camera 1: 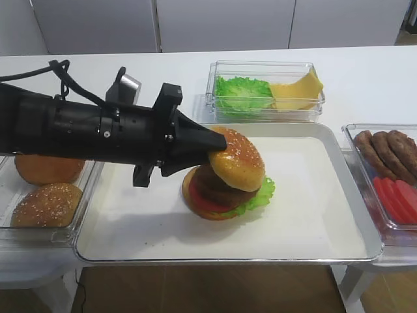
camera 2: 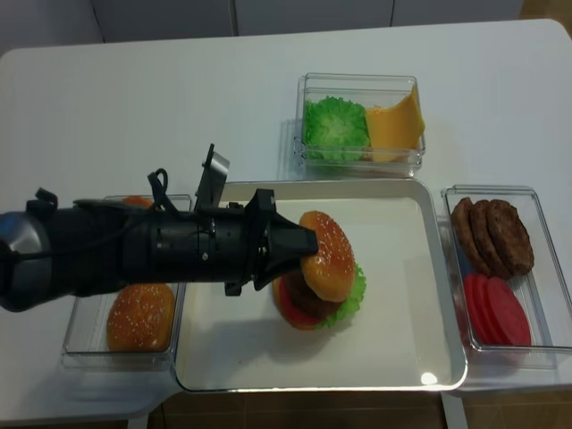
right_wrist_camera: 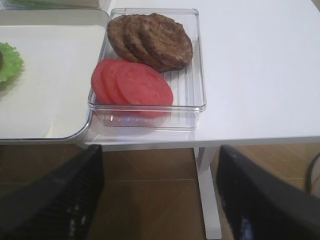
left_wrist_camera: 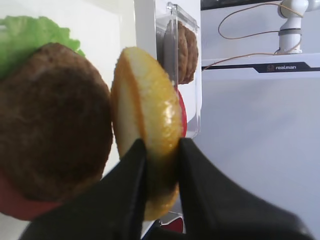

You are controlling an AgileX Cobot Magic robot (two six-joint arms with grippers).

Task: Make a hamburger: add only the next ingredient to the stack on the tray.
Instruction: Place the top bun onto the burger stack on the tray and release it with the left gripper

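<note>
The left fingers (left_wrist_camera: 135, 175) pinch the sesame bun top (camera 1: 238, 158) by its edge, tilted against the stack (camera 1: 225, 192) beyond their tips; right fingers (right_wrist_camera: 65, 195) spread.

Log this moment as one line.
left claw: shut on bun top | bun top: tilted over stack | right claw: open, idle

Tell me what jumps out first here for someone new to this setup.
The long black left arm reaching across the tray, its fingers pinching the edge of a sesame bun top held tilted just over the stack. Next, the bright colours in the clear bins: red tomato slices and brown patties on the right, lettuce and cheese behind the tray.
</note>
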